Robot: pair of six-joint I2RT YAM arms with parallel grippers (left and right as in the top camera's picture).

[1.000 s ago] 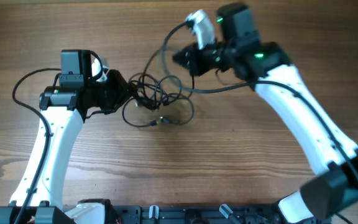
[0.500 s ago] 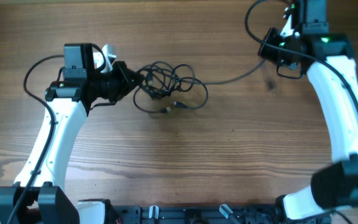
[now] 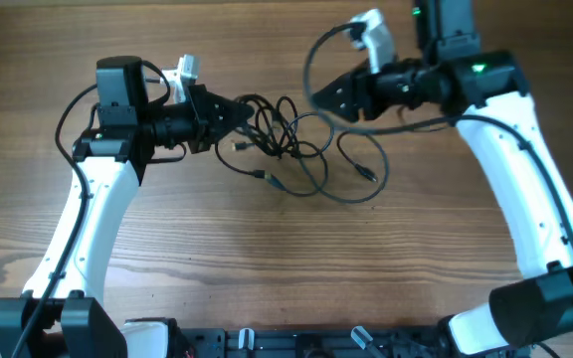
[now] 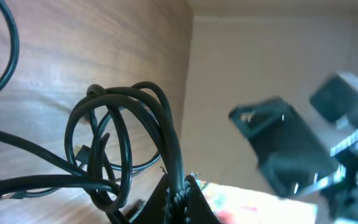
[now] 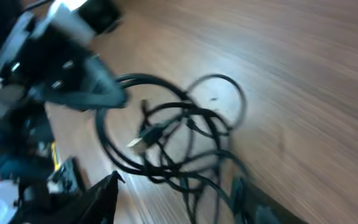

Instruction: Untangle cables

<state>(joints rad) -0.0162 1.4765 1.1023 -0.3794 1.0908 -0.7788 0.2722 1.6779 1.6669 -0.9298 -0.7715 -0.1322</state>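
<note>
Between the two arms, above the wooden table (image 3: 267, 278), hang the cables (image 3: 288, 139), a loose knot of thin black cords. The tangle's long axis runs roughly left to right over the table and slopes slightly toward the near edge as it goes right. Its tight end is at the left gripper (image 3: 235, 111), and its slack end is a wide open loop (image 3: 351, 184) below the right gripper (image 3: 318, 96).

The left gripper is clamped on the cables. In the left wrist view its fingertips (image 4: 182, 194) meet on a bundle of strands, which rise from the pinch and arch over into several overlapping loops (image 4: 114, 143) above the wood.

One small plug end (image 3: 263, 177) hangs above the table at the lower edge of the knot, its cord trailing off to the right. A second plug end (image 3: 366, 174) sits inside the open loop on the right.

The right gripper points left toward the knot, with its jaws spread apart. In the right wrist view its two fingers (image 5: 101, 196) stand wide at the bottom of the frame, with nothing pinched between them. The cables (image 5: 179, 143) hang above the wood beyond them, a pale connector (image 5: 143, 140) showing in the middle of the clump. That view is blurred, so finer detail cannot be made out.
</note>
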